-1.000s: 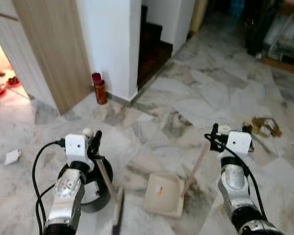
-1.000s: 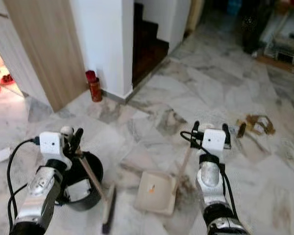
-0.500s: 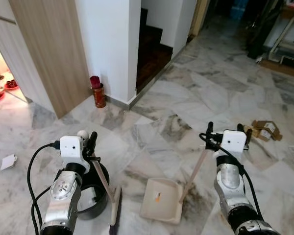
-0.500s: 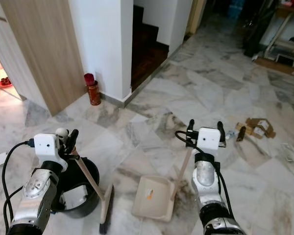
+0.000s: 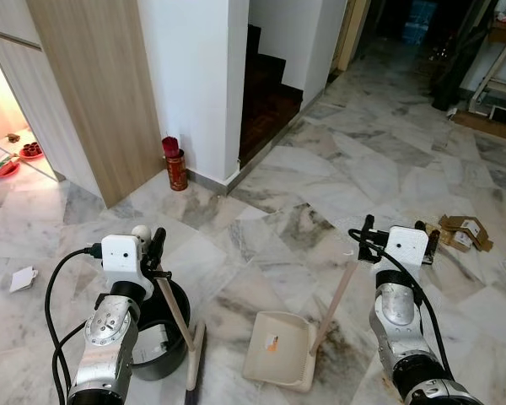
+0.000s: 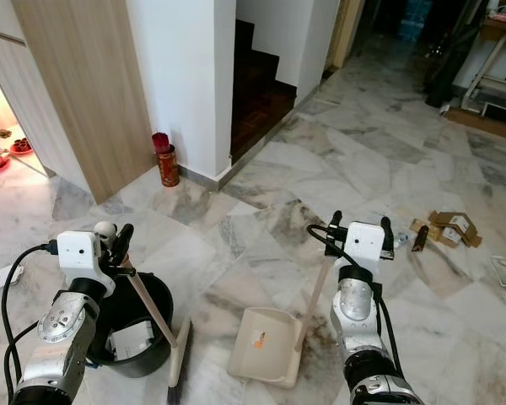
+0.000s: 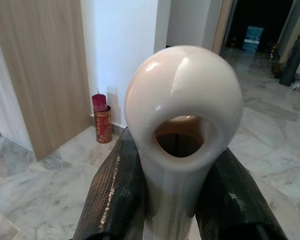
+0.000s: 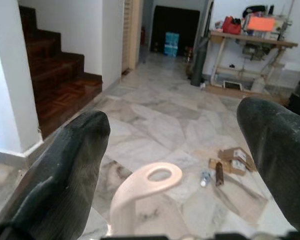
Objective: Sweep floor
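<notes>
Left claw is pinching the broom handle near its rounded top; bristles rest on the marble floor beside a black bin. Right claw is spread, with the dustpan handle below its fingers (contact unclear). The dustpan sits on the floor between the arms.

Both arms forward, low. Left gripper jaws clamped tight; right gripper jaws spread wide.

Grey-veined marble floor, white wall, dark, possibly wooden stairs
</notes>
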### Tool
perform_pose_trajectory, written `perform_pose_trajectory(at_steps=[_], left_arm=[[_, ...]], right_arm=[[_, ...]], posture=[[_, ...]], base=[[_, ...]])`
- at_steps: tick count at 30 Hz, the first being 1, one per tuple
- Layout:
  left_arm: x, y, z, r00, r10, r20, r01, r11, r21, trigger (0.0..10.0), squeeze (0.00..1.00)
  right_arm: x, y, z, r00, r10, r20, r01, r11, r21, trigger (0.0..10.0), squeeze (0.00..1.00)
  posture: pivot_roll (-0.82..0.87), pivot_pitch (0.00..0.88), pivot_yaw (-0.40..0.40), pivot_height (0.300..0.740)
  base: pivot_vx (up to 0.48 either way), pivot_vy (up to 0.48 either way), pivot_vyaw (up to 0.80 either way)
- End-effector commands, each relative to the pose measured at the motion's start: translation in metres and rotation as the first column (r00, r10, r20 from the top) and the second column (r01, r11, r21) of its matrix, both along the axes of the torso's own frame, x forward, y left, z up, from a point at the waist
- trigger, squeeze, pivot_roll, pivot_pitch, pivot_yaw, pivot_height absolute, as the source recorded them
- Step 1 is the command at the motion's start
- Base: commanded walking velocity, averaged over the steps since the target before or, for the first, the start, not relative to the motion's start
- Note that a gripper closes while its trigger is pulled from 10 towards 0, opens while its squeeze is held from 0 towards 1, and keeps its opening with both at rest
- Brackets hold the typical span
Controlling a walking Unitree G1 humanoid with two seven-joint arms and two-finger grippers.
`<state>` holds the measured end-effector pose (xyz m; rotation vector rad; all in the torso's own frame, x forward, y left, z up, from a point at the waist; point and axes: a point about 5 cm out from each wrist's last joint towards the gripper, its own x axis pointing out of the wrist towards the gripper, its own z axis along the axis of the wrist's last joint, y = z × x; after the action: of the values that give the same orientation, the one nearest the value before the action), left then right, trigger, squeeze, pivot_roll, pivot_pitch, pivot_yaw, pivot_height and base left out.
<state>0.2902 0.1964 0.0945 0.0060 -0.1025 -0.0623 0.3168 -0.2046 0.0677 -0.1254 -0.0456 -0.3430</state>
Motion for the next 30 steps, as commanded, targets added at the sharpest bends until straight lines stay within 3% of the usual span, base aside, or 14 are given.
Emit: perform_pose_trajectory(at_steps=[1, 12, 30], left_arm=[[0.0021, -0.0025, 0.012, 0.999, -0.018, 0.048, 0.017, 1.0, 0.022, 10.0, 0.0], [0.0018, -0.003, 0.0115, 0.999, -0.016, 0.044, 0.015, 1.0, 0.027, 10.0, 0.0], [0.0027, -0.0046, 0.0105, 0.999, -0.025, 0.038, 0.023, 0.999, 0.038, 10.0, 0.0]], right_arm=[[0.0018, -0.004, 0.001, 1.0, -0.019, -0.009, 0.019, 1.0, 0.006, 10.0, 0.0], [0.003, -0.003, 0.002, 1.0, -0.015, -0.01, 0.015, 1.0, 0.014, 10.0, 0.0], [0.004, -0.0015, 0.0013, 1.0, -0.008, -0.019, 0.009, 1.0, 0.017, 10.0, 0.0]], posture=[[0.1, 0.0, -0.061, 0.74], [0.1, 0.0, -0.063, 0.74], [0.1, 0.0, -0.062, 0.74]], base=[[0.0, 0.0, 0.0], [0.0, 0.0, 0.0], [0.271, 0.0, 0.0]])
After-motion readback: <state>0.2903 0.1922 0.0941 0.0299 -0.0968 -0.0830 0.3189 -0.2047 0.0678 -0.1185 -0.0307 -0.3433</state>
